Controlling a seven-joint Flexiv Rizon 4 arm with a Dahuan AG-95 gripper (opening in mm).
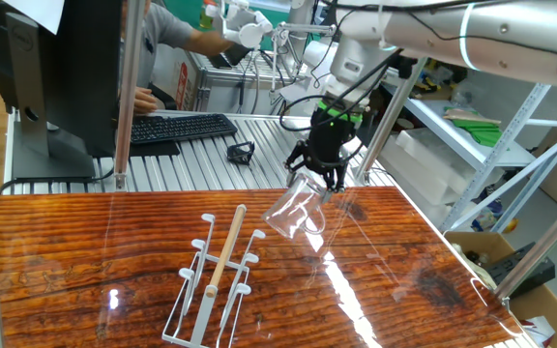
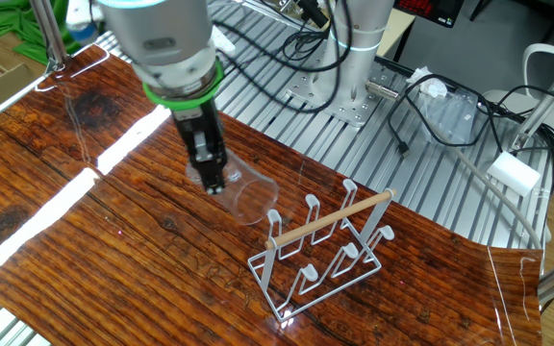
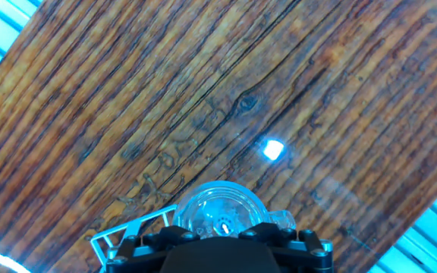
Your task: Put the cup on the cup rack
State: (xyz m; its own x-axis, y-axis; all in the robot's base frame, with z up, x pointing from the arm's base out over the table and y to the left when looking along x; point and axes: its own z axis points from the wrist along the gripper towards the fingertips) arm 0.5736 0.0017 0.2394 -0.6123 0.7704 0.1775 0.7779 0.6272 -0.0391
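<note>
Clear glass is what you have in the pincer (image 1: 325, 181): in one fixed view its black fingers clamp the base end of the cup (image 1: 294, 210), which hangs tilted in the air above the table (image 1: 85, 261), mouth slanting down toward the rack (image 1: 216, 278). Cup and rack stay apart here; the rack stands on the wood below and to the left of the cup, white pegs up, its wooden bar running lengthwise. Behind the table you can see a keyboard (image 1: 177, 127) on the metal bench and a person seated at it.

From the other fixed view, your pincer (image 2: 210, 178) points down from the grey wrist with its green ring, closed on the cup (image 2: 240, 194). The cup hangs tipped in the air, its open mouth toward the rack (image 2: 325, 252), close beside the nearest pegs but not touching them. The rack rests on the table (image 2: 85, 240) near the right-hand end of the wood, bar level across the top.

Through the hand view you look along the fingers: the cup (image 3: 220, 214) shows as a round glint between the black pincer (image 3: 222, 231) parts at the bottom edge. A corner of the rack's (image 3: 124, 231) white wire shows at lower left. Wood grain of the table (image 3: 203, 91) fills most of the rest, with one bright spot of reflected light.
</note>
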